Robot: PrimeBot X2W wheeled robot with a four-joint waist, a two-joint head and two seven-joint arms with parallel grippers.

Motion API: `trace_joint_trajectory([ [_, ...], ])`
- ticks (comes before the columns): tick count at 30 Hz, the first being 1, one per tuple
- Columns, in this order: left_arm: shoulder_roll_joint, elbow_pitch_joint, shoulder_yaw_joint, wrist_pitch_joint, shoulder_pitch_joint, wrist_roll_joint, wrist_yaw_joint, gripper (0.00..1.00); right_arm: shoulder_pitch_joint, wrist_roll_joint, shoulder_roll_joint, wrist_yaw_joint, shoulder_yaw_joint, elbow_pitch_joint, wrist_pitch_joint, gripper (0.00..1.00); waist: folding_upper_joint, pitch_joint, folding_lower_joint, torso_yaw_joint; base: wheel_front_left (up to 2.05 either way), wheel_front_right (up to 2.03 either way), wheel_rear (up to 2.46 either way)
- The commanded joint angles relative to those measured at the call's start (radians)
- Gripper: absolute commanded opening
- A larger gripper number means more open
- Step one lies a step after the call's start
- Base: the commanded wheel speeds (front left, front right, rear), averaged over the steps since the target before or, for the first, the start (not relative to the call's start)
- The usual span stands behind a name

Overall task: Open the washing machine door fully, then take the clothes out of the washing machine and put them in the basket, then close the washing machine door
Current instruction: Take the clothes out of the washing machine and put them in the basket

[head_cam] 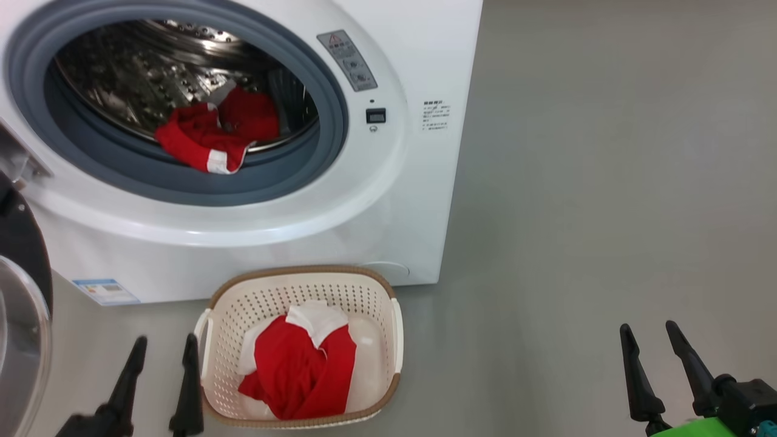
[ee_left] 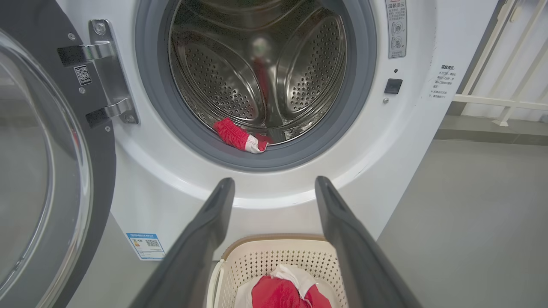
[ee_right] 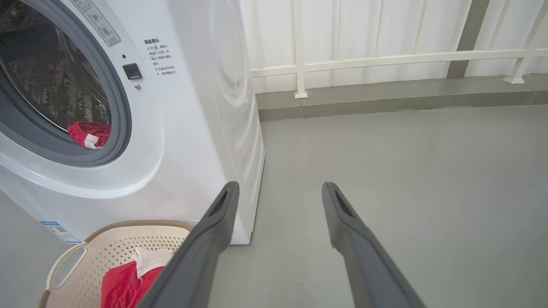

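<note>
Head view: left gripper (head_cam: 166,340) and right gripper (head_cam: 648,328) are held empty, jaws apart. Left wrist view: red white-trimmed fabric clothes (ee_left: 239,137) lie at the grey rubber ring (ee_left: 274,162), by which they could be snagged. Right wrist view: the cream perforated plastic basket (ee_right: 107,252) could be overshot.

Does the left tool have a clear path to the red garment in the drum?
Probably yes: the door hangs open, and nothing lies between the open left tool and the red garment.

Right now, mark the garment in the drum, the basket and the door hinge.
garment in the drum (head_cam: 188,139), head view, red middle
basket (head_cam: 303,270), head view, rear rim
door hinge (ee_left: 112,77), left wrist view, steel plate
</note>
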Motion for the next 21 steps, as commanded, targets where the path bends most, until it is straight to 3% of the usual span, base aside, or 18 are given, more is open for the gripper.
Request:
trace_joint_trajectory([
  [1, 0.007, -0.007, 0.016, -0.005, -0.072, 0.010, -0.005, 1.00, -0.037, 0.016, -0.014, 0.006, 0.024, -0.030, -0.006, 1.00, 0.0000, 0.032, 0.0000, 0.002, 0.00, 0.00, 0.00],
  [12, 0.058, 0.282, -0.046, -0.005, -0.412, 0.033, -0.005, 1.00, -0.141, 0.048, -0.013, 0.006, 0.049, -0.037, -0.006, 1.00, 0.0000, 0.203, 0.0000, -0.009, 0.00, 0.00, 0.00],
  [21, 0.129, 0.593, -0.081, 0.019, -0.835, 0.073, 0.002, 1.00, -0.236, 0.074, -0.013, 0.006, 0.065, -0.049, -0.006, 1.00, 0.0000, 0.366, 0.0000, -0.049, 0.00, 0.00, 0.00],
])
